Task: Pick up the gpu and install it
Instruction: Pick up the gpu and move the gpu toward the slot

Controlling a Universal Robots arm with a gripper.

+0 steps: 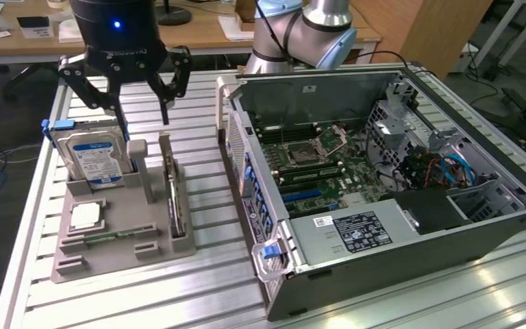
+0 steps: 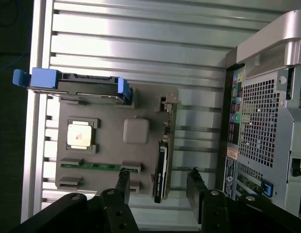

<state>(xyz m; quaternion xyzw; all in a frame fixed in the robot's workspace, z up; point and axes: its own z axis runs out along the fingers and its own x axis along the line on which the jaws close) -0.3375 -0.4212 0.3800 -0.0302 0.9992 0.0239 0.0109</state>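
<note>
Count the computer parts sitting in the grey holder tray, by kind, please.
hard drive: 1
processor chip: 1
memory stick: 1
gpu: 1
Total: 4

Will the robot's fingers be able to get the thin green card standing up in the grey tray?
Probably yes. The open fingers hang above the thin green card, one each side. Its top edge is bare, and the blue-labelled hard drive stands apart in the grey tray.
</note>
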